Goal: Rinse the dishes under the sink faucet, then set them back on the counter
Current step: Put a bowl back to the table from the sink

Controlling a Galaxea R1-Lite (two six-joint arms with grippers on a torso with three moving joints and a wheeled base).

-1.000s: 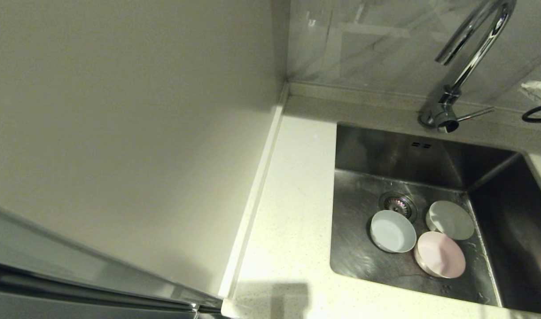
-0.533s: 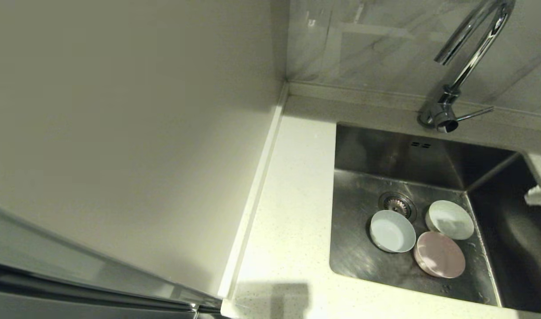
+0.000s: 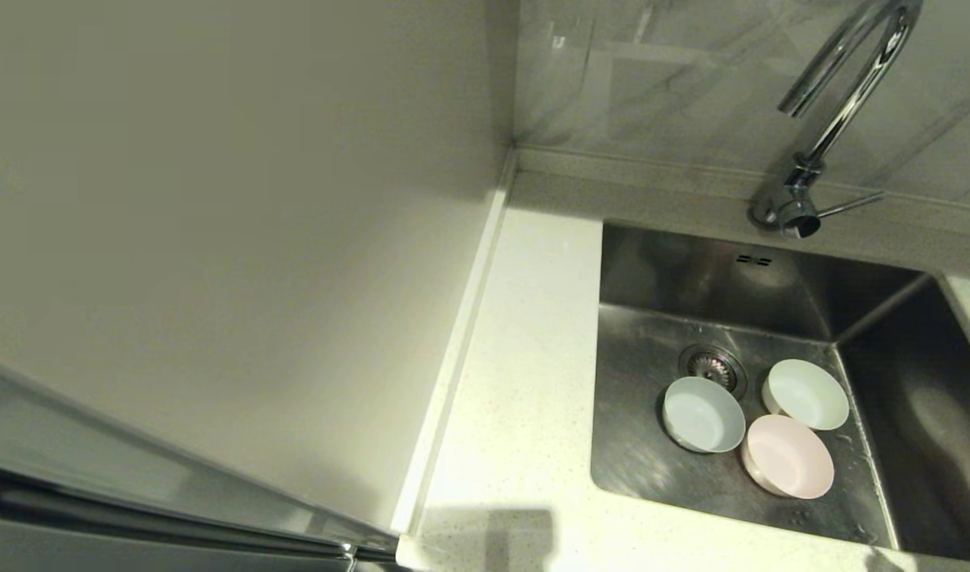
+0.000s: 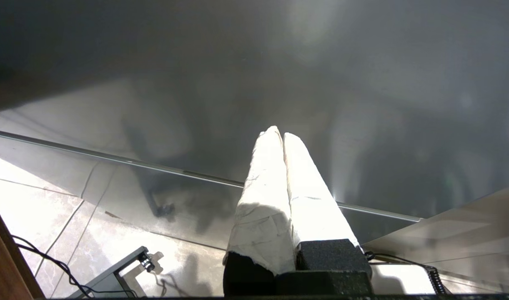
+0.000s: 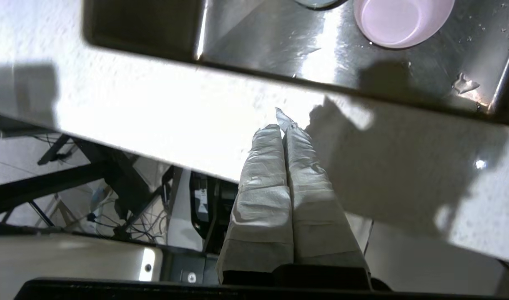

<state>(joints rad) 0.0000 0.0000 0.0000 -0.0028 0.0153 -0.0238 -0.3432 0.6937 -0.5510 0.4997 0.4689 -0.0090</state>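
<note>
Three dishes sit on the floor of the steel sink (image 3: 651, 270), beside its drain strainer (image 3: 713, 365): a pale blue bowl (image 3: 702, 414), a whitish-green bowl (image 3: 806, 394) and a pale pink bowl (image 3: 788, 456) (image 5: 402, 18). The chrome gooseneck faucet (image 3: 842, 95) rises behind the sink, and no water runs from it. Neither arm shows in the head view. My right gripper (image 5: 282, 128) is shut and empty, hovering over the counter's front strip (image 5: 175, 112), below the sink's near edge. My left gripper (image 4: 279, 135) is shut and empty, low beside a dark cabinet front.
The off-white speckled counter (image 3: 524, 381) lies left of the sink, bounded by a plain beige wall panel (image 3: 230, 238) on its left. The thin faucet lever (image 3: 850, 205) points right. Under the counter edge are a dark frame and cables (image 5: 112, 196).
The right arm, seen at the head view's right edge a second ago, dropped lower half a second ago and has now left that view. The bowls have not moved.
</note>
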